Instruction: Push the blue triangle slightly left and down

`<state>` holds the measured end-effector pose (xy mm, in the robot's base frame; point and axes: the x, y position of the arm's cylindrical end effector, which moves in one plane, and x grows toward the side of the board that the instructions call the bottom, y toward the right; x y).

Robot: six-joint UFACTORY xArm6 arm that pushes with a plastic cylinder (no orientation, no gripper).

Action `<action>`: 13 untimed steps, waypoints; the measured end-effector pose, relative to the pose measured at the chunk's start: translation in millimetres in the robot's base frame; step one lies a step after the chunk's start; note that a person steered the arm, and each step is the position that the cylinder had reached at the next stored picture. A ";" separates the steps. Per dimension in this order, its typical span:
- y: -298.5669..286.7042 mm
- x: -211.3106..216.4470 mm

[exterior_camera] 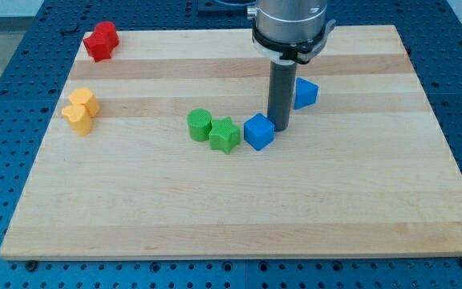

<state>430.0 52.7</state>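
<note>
The blue triangle (305,93) lies on the wooden board (239,209), right of centre toward the view's top. My tip (280,128) stands just to its lower left, a small gap apart, and right next to the blue cube (258,132), at that cube's upper right. The rod hides part of the triangle's left edge.
A green star (224,135) stands just left of the blue cube, with a green cylinder (200,125) beside it. Two yellow blocks (80,111) sit near the view's left edge. A red block (101,41) is at the top left corner.
</note>
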 end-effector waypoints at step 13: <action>5.6 -86.0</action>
<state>344.0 58.3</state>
